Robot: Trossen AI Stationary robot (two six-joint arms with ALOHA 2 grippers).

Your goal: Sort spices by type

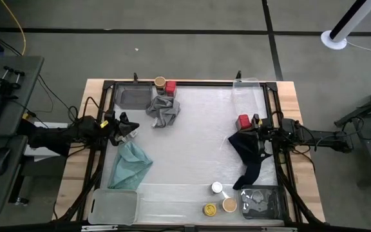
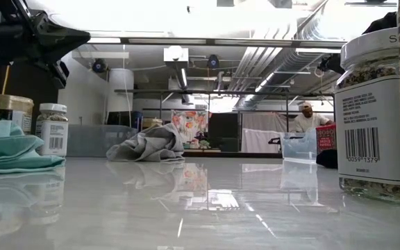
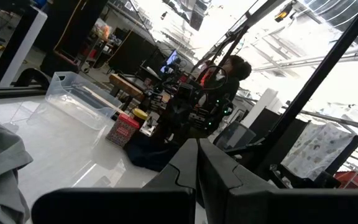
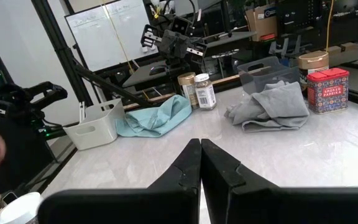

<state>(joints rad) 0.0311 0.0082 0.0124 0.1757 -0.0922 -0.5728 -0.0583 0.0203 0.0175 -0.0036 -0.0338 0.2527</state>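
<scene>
Arms are hanging at both table edges. On the left side, the left gripper (image 1: pixel 126 124) is hovering with fingers pressed together, gripping nothing, two jars (image 4: pixel 199 91) just beside it above the teal cloth (image 1: pixel 131 165). Farther along at the back, a tan-lidded jar (image 1: pixel 160 82) and red tin (image 1: pixel 170 88) are sitting by the grey cloth (image 1: pixel 163 111). Three small jars (image 1: pixel 219 199) are clustering at the front right. The right gripper (image 1: pixel 255 125), also closed and empty, is hovering beside another red tin (image 1: pixel 243 121) over the navy cloth (image 1: pixel 248 154).
</scene>
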